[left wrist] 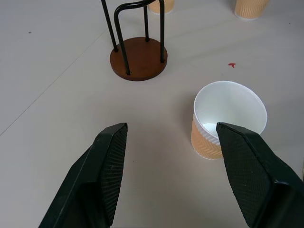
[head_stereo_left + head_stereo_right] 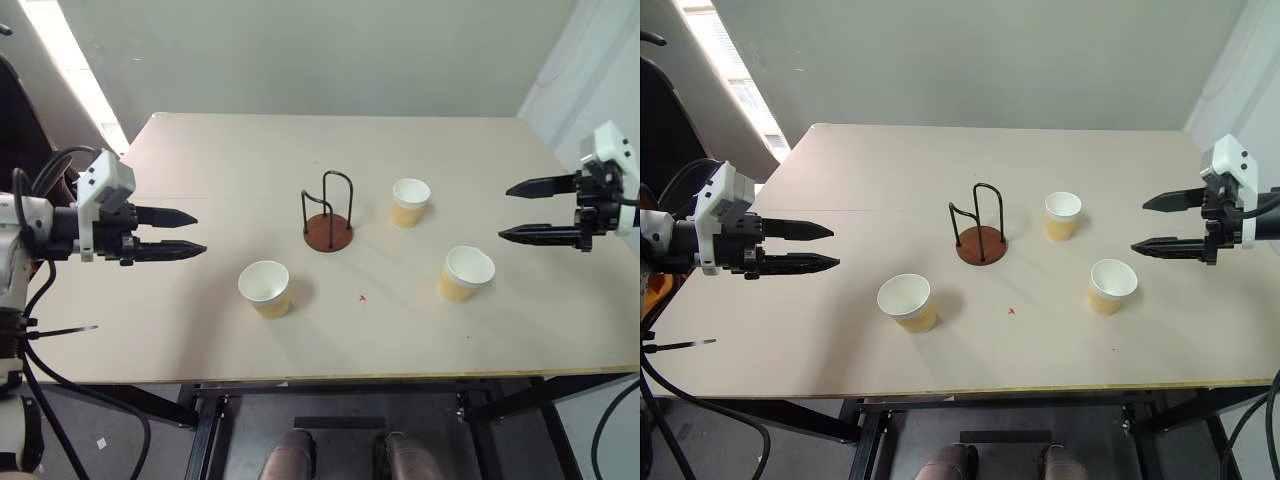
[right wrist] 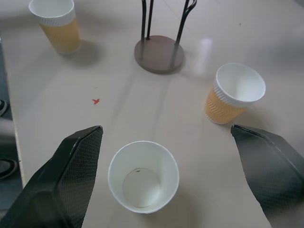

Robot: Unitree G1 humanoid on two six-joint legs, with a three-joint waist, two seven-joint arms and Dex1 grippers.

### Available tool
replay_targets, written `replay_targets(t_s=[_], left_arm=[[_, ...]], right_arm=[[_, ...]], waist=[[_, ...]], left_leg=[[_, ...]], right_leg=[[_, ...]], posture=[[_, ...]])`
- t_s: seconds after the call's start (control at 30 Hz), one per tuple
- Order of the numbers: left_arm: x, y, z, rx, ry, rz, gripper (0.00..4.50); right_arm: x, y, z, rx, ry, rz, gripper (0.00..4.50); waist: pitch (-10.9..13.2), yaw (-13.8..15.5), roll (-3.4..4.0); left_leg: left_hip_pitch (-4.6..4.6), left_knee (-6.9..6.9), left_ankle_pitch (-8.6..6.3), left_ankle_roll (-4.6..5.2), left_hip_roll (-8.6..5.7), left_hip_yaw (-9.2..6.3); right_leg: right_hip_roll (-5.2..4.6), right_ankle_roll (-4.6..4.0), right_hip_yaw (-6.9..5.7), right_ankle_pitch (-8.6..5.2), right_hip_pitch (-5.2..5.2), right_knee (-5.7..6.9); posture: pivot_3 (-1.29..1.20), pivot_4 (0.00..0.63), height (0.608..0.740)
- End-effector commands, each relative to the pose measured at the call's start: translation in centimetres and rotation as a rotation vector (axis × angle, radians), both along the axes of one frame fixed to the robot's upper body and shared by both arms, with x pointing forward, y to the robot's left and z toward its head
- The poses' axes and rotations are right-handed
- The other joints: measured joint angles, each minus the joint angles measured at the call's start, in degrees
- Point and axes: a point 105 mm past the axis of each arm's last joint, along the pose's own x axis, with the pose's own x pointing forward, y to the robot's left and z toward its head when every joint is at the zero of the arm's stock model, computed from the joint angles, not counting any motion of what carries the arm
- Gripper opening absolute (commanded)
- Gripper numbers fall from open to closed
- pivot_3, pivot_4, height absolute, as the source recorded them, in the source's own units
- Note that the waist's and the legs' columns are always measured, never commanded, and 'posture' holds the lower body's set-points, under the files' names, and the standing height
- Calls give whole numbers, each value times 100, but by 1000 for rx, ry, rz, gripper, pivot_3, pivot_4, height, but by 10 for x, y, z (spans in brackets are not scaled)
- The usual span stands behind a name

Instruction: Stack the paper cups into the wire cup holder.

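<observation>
Paper cups (image 2: pixel 266 288): tan-yellow outside with a zigzag ribbed pattern, white inside, white rims. Wire cup holder (image 2: pixel 328 232): reddish-brown disc base, black wire loops. Table (image 2: pixel 200 150): pale beige, one small red mark (image 2: pixel 362 297). Hand fingers (image 1: pixel 107 161): black, cross-hatched pads.

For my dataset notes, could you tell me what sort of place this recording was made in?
Probably an indoor lab or test room: a plain beige table on a black metal frame against bare pale walls, set only with a wire cup holder and three paper cups.
</observation>
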Motion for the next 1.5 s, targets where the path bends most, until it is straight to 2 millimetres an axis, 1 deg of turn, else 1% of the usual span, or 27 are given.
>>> replay_targets(t_s=[0.03, 0.27, 0.33, 0.4, 0.5, 0.57, 0.63, 0.7, 0.8, 0.87, 0.97, 1.03, 1.17, 1.23, 1.33, 1.43, 1.47, 1.5], left_arm=[[-1, -2, 13, 8, -50, -14, 3177], [1, -4, 14, 8, -54, -23, 3177], [8, -6, 16, 6, -85, -11, 3177], [16, -15, 14, 1, -122, -34, 3177], [35, -23, 5, -3, -135, -11, 3177], [54, -28, 2, -8, -162, 28, 3177], [73, -36, 3, -10, -196, 68, 3177], [86, -43, 3, -32, -189, 90, 3177], [97, -58, -4, -22, -178, 66, 3177], [104, -74, -7, -44, -168, 44, 3177], [112, -92, -9, -69, -157, 21, 3177], [120, -106, -13, -49, -165, 21, 3177], [129, -126, -12, -57, -175, 28, 3177], [131, -134, -13, -58, -184, 23, 3177], [138, -144, -15, -52, -196, 70, 3177], [143, -151, -13, -74, -213, 107, 3177], [143, -154, -13, -77, -210, 95, 2920], [142, -155, -13, -75, -208, 82, 2824]], right_arm=[[-7, -1, 17, 9, -53, 10, 4500], [-10, 0, 16, 16, -48, 14, 4500], [-11, 2, 16, 25, -48, 19, 4500], [-12, 7, 18, 54, -45, 32, 4500], [-28, 20, 21, 105, -20, 93, 4500], [-39, 29, 21, 102, -30, 110, 4500], [-46, 40, 23, 117, -63, 112, 4500], [-47, 53, 24, 143, -113, 87, 4500], [-55, 67, 18, 152, -130, 73, 4500], [-61, 72, 16, 162, -134, 61, 4500], [-66, 76, 15, 173, -138, 44, 4500], [-69, 77, 15, 176, -147, 26, 4500], [-73, 77, 15, 172, -154, 3, 4500], [-74, 77, 15, 169, -156, -6, 4500], [-77, 79, 15, 169, -157, -8, 4500], [-79, 80, 14, 165, -156, -16, 4500], [-80, 80, 13, 161, -153, -19, 4500], [-81, 80, 12, 159, -149, -20, 4500]], waist=[[0, 0, 0], [0, 0, 0], [0, 5, 0], [0, 26, 0], [0, 54, 0], [0, 72, 0], [1, 74, -1], [1, 73, -2], [1, 62, -2], [1, 63, -2], [1, 72, -2], [1, 77, -2], [1, 92, -2], [1, 104, -2], [1, 114, -2], [1, 129, -2], [1, 131, -2], [1, 134, -2]], left_leg=[[0, 0, 0, 0, 0, 0], [0, 0, 0, 0, 0, 0], [0, 0, 0, 0, 0, 0], [0, 1, 1, 0, -1, 0], [-2, 4, 4, 3, -3, 1], [-3, 6, 4, 2, -3, 2], [-7, 10, 6, 3, -5, 0], [-12, 15, 6, 5, -7, 3], [-18, 32, 0, 14, -8, 7], [-24, 44, -5, 23, -10, 13], [-38, 68, -6, 24, -15, 12], [-48, 87, -7, 24, -18, 10], [-74, 100, -4, 28, -28, 9], [-84, 103, -2, 30, -31, 9], [-92, 107, 2, 27, -35, 25], [-99, 121, -1, 31, -41, 43], [-102, 129, -3, 35, -46, 47], [-102, 133, -4, 37, -50, 54]], right_leg=[[0, 0, 0, 0, 0, 0], [0, 0, 0, 0, 0, 0], [0, 0, 1, 0, 0, 0], [0, 0, 1, 0, 1, 0], [-1, 0, 3, 0, 2, 0], [-1, 3, 4, -1, 3, 0], [-1, 14, 4, 1, 6, -1], [-1, 24, 4, 7, 6, -4], [-1, 58, 7, 27, 7, -12], [-3, 86, 12, 33, 9, -16], [-2, 117, 15, 40, 9, -18], [-2, 136, 17, 43, 9, -20], [-3, 166, 28, 46, 8, -47], [-1, 182, 30, 53, 8, -65], [-1, 209, 42, 68, 8, -86], [1, 235, 55, 67, 7, -91], [1, 246, 65, 64, 7, -91], [3, 250, 71, 63, 7, -90]], posture=[[0, 150, 740], [0, 150, 740], [0, 150, 740], [0, 150, 740], [0, 150, 740], [0, 150, 740], [0, 150, 740], [0, 150, 740], [0, 150, 740], [0, 150, 740], [0, 150, 740], [0, 150, 740], [0, 150, 740], [0, 150, 740], [0, 150, 740], [0, 150, 740], [0, 150, 740], [0, 150, 740]])
